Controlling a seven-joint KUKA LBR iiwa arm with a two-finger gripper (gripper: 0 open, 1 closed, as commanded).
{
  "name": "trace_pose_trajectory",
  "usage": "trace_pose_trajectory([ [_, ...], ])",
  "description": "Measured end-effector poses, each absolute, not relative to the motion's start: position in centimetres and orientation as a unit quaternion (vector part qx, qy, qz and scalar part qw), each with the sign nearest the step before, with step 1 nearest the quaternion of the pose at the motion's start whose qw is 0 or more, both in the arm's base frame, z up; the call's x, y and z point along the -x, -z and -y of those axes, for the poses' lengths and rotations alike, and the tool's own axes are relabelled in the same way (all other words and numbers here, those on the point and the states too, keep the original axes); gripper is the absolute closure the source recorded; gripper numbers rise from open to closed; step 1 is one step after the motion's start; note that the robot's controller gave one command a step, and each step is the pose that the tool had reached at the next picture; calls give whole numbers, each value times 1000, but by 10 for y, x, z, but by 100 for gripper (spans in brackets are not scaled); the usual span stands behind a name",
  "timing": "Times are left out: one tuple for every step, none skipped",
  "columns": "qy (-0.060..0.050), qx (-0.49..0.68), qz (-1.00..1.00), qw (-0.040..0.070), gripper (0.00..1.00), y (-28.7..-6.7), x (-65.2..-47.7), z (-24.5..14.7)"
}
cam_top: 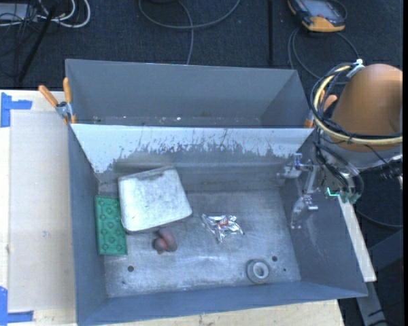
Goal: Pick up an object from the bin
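Observation:
My gripper hangs at the right side of the bin, close to the right wall, its fingers pointing down with nothing seen between them. The nearest loose thing is a crumpled silver foil wrapper, lying on the bin floor to the left of the gripper and apart from it. A small grey metal ring rests near the front, below and left of the gripper.
On the left of the floor lies a white flat pad, with a green studded brick plate beside it along the left wall. A small brown lump sits just in front of the pad.

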State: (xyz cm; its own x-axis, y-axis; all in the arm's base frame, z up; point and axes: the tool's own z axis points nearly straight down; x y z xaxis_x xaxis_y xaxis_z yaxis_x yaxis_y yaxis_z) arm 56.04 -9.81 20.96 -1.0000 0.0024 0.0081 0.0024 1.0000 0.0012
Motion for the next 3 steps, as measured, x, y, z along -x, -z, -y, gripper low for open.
trace_pose_trajectory([
  [1, 32, 999, 3, 0, -76, -574, 57],
  [2, 52, 999, 1, 0, -77, -570, -3],
  [0, 52, 999, 0, 100, -78, -571, 0],
])
